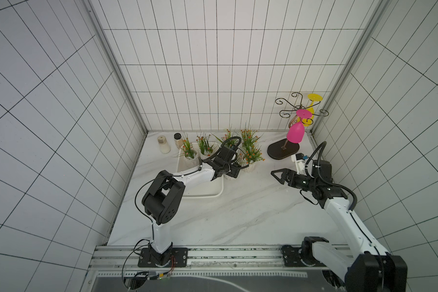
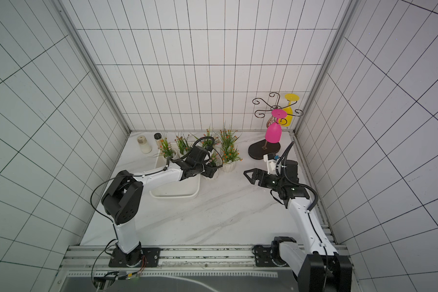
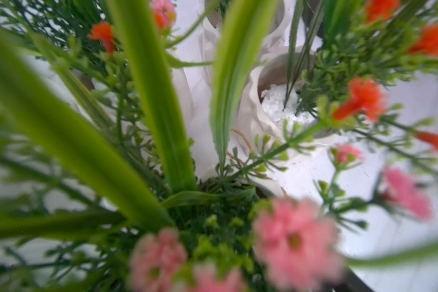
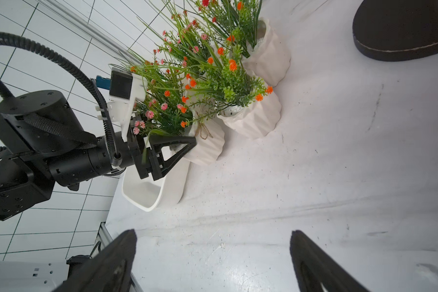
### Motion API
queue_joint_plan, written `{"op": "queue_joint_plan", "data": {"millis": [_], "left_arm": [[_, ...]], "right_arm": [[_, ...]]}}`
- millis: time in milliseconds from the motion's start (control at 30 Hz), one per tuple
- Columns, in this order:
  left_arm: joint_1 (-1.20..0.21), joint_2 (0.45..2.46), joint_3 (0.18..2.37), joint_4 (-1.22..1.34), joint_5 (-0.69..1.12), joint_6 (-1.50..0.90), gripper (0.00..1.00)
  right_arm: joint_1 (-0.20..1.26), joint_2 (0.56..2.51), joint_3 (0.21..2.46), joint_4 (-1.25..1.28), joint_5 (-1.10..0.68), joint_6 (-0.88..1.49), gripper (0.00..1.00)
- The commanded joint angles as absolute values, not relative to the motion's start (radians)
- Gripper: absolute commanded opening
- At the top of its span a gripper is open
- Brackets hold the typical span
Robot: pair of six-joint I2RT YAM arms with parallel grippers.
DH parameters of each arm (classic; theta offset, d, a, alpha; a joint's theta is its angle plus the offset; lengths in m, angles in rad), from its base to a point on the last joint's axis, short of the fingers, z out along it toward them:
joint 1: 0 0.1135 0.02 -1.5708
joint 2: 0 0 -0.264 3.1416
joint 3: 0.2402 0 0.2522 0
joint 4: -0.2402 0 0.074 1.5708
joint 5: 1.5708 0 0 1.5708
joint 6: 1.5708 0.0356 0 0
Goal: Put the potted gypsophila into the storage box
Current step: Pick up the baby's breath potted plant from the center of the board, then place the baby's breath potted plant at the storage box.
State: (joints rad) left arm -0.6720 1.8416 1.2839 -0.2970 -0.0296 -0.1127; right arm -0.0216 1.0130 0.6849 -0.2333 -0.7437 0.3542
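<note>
The storage box [image 1: 213,194] [image 2: 177,196] is a shallow white tray left of centre, and two potted gypsophila [image 1: 191,159] stand in its far end. Just off its right rim stands another white ribbed pot [image 4: 209,146] [image 1: 228,177] with pink flowers [image 3: 293,240]. My left gripper [image 1: 232,173] [image 4: 197,138] straddles this pot. Its near finger [image 4: 172,149] lies flat against the pot's wall and the far one is hidden by sprigs. More pots [image 1: 249,168] [image 4: 253,121] stand just to the right. My right gripper [image 1: 274,174] [image 4: 213,232] hangs open and empty over the table, right of the pots.
A wire goblet stand on a black oval base [image 1: 282,151] stands at the back right, with a pink goblet [image 1: 295,132] and a yellow one [image 1: 311,111] hanging from it. Two small jars [image 1: 163,145] [image 1: 178,140] stand at the back left beside the box. Tiled walls enclose three sides.
</note>
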Motion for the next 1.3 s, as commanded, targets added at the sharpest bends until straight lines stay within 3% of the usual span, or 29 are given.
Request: {"op": "queue_joint_plan", "data": {"millis": [0,500,900,1267], "left_arm": [[-0.685,1.739,1.268,-0.239,0.006,-0.115,0.6],[-0.687,1.519,1.192,-0.247,0.13,-0.114,0.54],[-0.684,1.453,1.2,-0.237,0.105,-0.105,0.51],[-0.645,1.402,1.197,-0.312,0.037,-0.088,0.51]], "right_arm": [[-0.032,0.978,0.631,-0.219,-0.8,0.351,0.95],[-0.032,0.94,0.603,-0.206,-0.954,0.336,0.92],[-0.026,0.954,0.567,-0.031,-1.074,0.463,0.91],[0.048,0.985,0.552,0.066,-1.047,0.524,0.9]]}}
